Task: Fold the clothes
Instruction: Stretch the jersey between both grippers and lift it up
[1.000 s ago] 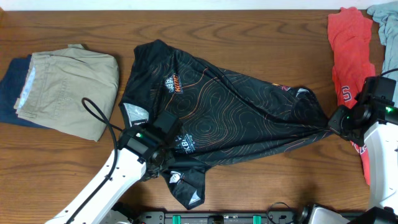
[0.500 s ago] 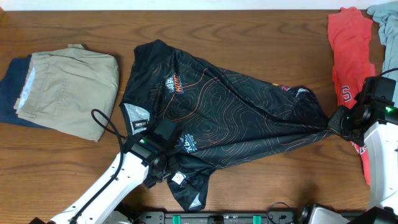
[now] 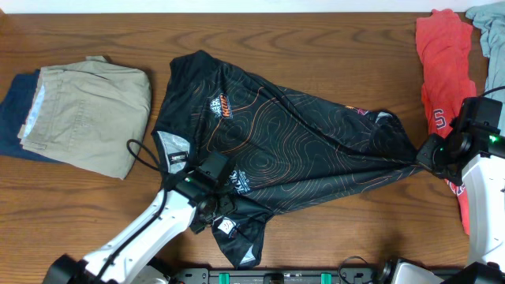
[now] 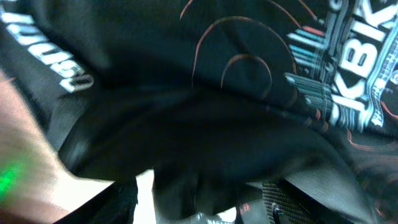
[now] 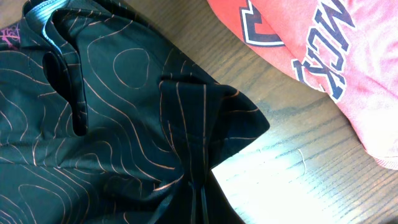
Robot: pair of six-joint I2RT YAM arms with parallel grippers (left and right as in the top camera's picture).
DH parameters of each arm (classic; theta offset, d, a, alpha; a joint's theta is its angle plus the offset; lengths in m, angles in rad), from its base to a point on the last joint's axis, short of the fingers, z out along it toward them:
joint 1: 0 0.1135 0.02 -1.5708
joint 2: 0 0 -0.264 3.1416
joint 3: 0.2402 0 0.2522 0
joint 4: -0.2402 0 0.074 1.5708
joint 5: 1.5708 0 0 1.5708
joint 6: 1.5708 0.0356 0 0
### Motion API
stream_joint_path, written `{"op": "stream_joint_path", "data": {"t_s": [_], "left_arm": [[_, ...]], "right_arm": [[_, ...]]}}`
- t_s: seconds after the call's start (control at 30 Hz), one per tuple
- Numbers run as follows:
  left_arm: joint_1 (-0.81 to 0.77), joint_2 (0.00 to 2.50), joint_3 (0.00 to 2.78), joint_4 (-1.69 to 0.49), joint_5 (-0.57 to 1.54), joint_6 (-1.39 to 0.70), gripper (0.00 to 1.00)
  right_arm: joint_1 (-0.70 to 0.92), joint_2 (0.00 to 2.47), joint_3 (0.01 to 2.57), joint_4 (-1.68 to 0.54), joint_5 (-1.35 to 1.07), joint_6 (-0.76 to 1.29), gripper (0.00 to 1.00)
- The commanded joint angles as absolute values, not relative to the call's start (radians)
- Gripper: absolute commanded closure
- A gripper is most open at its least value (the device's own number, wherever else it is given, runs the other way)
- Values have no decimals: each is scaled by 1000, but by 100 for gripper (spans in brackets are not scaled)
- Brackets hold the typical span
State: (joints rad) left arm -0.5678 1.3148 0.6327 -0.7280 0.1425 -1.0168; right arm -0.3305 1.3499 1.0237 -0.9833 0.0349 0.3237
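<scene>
The clothes, a black jersey [image 3: 292, 134] with thin orange contour lines, lie spread across the middle of the table, stretched toward the right. My left gripper [image 3: 211, 207] sits low on the jersey's front-left part, beside a white-and-blue logo. In the left wrist view, black cloth [image 4: 249, 62] fills the frame. The left gripper [image 4: 199, 208] has its jaws apart there, with loose cloth lying between them. My right gripper [image 3: 424, 160] is shut on the jersey's right corner. In the right wrist view the cloth [image 5: 112, 112] gathers into pleats that run into the right gripper [image 5: 200, 205].
A folded khaki garment [image 3: 87, 114] lies on a navy one [image 3: 9, 118] at the left. A red shirt [image 3: 442, 63] lies at the far right behind my right arm, also visible up close [image 5: 323, 56]. A grey garment [image 3: 489, 31] lies in the back right corner.
My left gripper has opened, let go of the jersey and shifted slightly right and toward the front edge. The cloth near it has settled flatter. The right arm has not moved.
</scene>
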Motion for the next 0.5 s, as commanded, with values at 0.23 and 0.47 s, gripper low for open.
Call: {"op": "stream_joint_path", "data": {"t_s": [0.23,0.47], "left_arm": [[-568,1341,644,-656,104,-919,94],[-525,1241,789,-766,82,-695,94]], "right_arm": [[-340,1346,1027,-987,52,298,99],[-340,1346,1027,-1008,-6,276,99]]}}
